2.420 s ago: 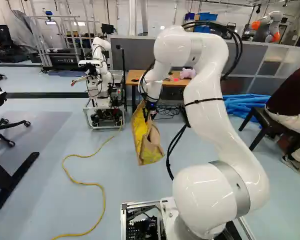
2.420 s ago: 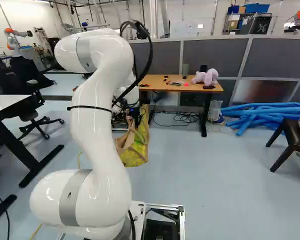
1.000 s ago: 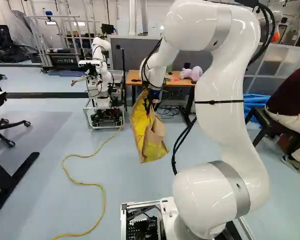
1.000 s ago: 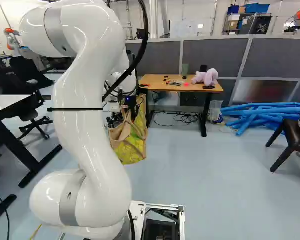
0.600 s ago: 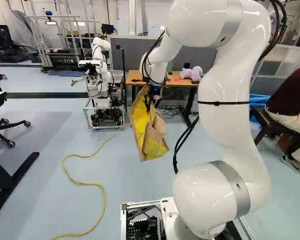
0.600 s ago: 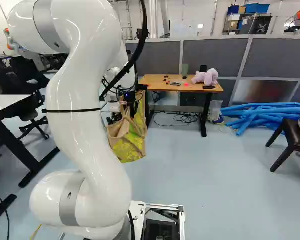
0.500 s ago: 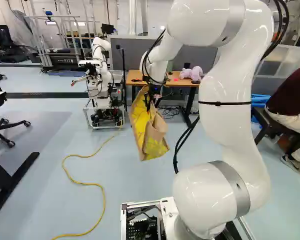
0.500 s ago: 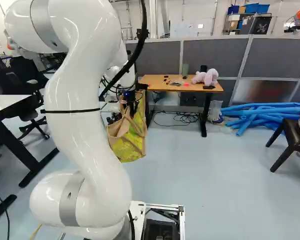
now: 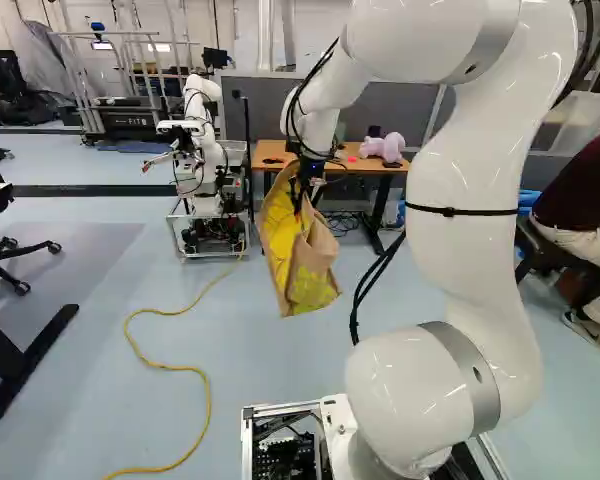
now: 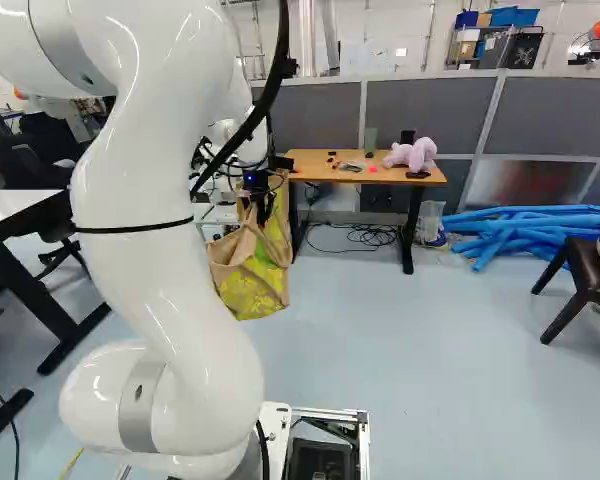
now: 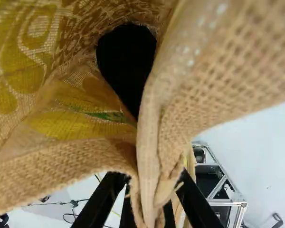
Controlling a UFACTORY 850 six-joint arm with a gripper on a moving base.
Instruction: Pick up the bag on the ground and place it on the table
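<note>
In the left base view my gripper (image 9: 302, 192) points down at the top of the yellow and tan bag (image 9: 305, 270), which hangs below it with its lower part slanting toward the right. The right base view shows the bag (image 10: 252, 280) just left of the wooden table (image 10: 315, 163), nearer to me than the table. Up close in the wrist view, the gripper (image 11: 151, 192) is shut on the bag's folded woven rim and handle. The bag's dark opening (image 11: 126, 66) gapes ahead of the fingers, and its cloth hides much of the fingertips.
A pink plush toy (image 10: 412, 154) and small items lie on the table. Another robot (image 9: 202, 150) stands left of it. Blue tubes (image 10: 525, 225) lie to the table's right, near a dark chair (image 10: 585, 280). A yellow cable (image 9: 202, 375) runs over the floor. Desk legs (image 9: 25, 365) stand at left.
The arm's upper links have risen and swung outward, and the gripper has moved clearly up. Held in it, the bag has come up too. The base has stayed put.
</note>
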